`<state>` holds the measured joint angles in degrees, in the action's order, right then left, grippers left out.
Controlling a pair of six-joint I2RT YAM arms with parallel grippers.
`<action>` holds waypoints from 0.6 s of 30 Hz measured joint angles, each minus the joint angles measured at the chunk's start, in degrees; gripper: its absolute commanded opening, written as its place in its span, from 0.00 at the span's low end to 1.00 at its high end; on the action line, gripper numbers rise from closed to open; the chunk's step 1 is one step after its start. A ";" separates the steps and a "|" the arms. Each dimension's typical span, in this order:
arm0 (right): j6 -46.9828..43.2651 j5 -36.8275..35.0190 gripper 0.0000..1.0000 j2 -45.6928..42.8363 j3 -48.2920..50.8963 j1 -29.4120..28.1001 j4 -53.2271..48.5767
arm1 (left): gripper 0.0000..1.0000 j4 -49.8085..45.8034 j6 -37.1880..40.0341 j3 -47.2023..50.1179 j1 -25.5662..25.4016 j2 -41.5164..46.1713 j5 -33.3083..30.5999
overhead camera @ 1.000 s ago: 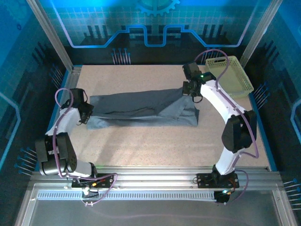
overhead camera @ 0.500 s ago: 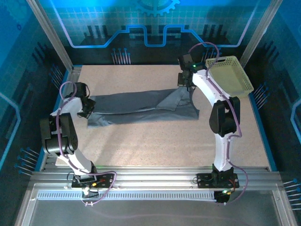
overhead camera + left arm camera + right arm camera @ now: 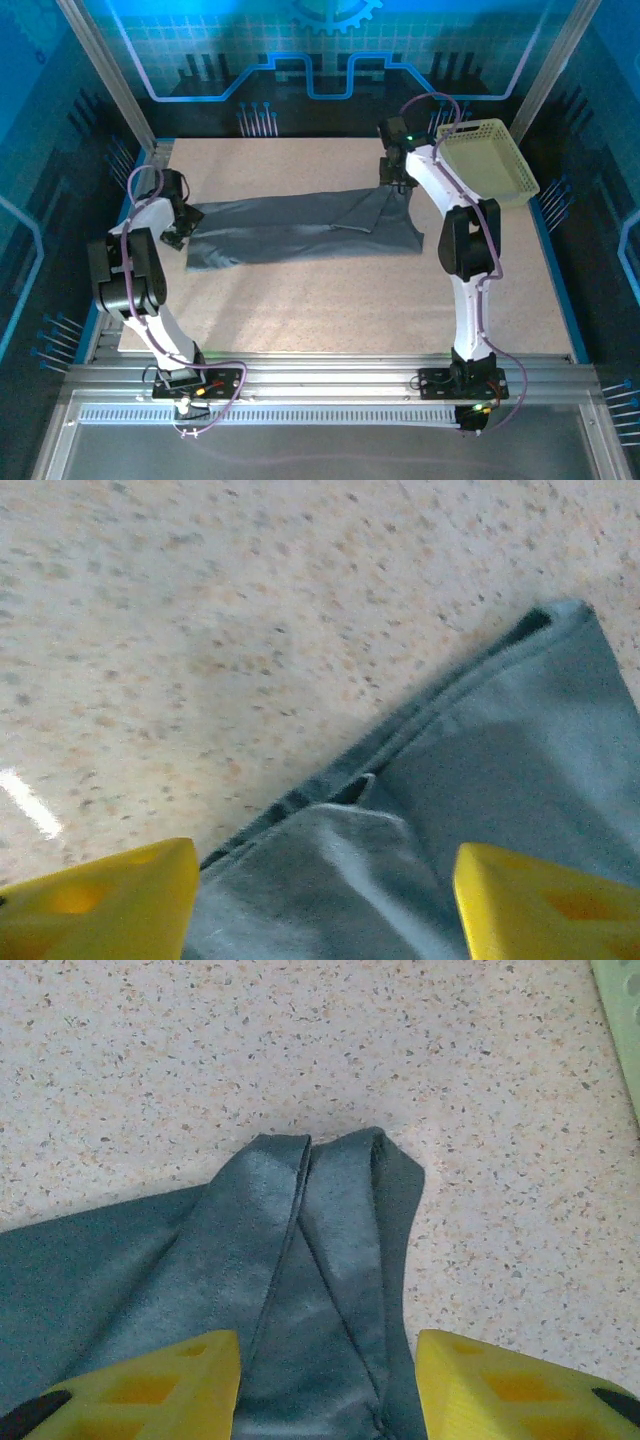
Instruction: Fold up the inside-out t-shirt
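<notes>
**Item 1: left claw** [image 3: 175, 226]. It is hovering at the left edge of the tabletop [image 3: 300, 310], over the left end of the shirt. In the left wrist view its yellow fingers [image 3: 95, 905] are standing wide apart and gripping nothing. Cloth is lying on the speckled surface below the gap.

**Item 2: inside-out t-shirt** [image 3: 300, 228]. Dark slate-grey and plain, it is lying flat as a long band across the middle of the tabletop, running from one claw to the other. The right end is spreading wider than the left, and a diagonal crease is showing there. Under the left wrist camera, a layered, hemmed corner is resting on the tabletop. Under the right wrist camera, two hemmed folds are meeting side by side at a rounded tip that is pointing away from the fingers.

**Item 3: right claw** [image 3: 395, 176]. It is hovering over the far right corner of the shirt. Its yellow fingers [image 3: 150, 1390] are parted with nothing pinched, and the cloth is lying loose between and beneath them.

**Item 4: basket** [image 3: 487, 160]. A pale yellow-green plastic lattice, it is sitting at the far right corner of the tabletop. It is just right of the right arm and apart from the shirt.
</notes>
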<state>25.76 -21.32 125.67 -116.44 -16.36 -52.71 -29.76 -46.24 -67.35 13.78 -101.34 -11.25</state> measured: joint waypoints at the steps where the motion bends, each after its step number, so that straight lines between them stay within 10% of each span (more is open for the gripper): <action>1: -0.17 0.09 0.52 -0.98 1.38 -0.02 0.39 | 0.74 -0.66 0.22 0.02 0.11 0.85 -0.74; 10: 0.31 10.86 0.53 -18.43 25.35 -3.87 9.68 | 0.76 0.07 3.21 2.67 -6.86 12.15 -1.81; 18: 5.22 19.85 0.53 -16.35 32.02 -6.45 16.85 | 0.77 4.70 4.37 5.09 -13.92 2.73 4.70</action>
<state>30.98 -1.48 109.32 -84.42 -22.81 -35.86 -25.06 -41.87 -62.26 -0.14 -98.61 -6.55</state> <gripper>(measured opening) 0.530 0.764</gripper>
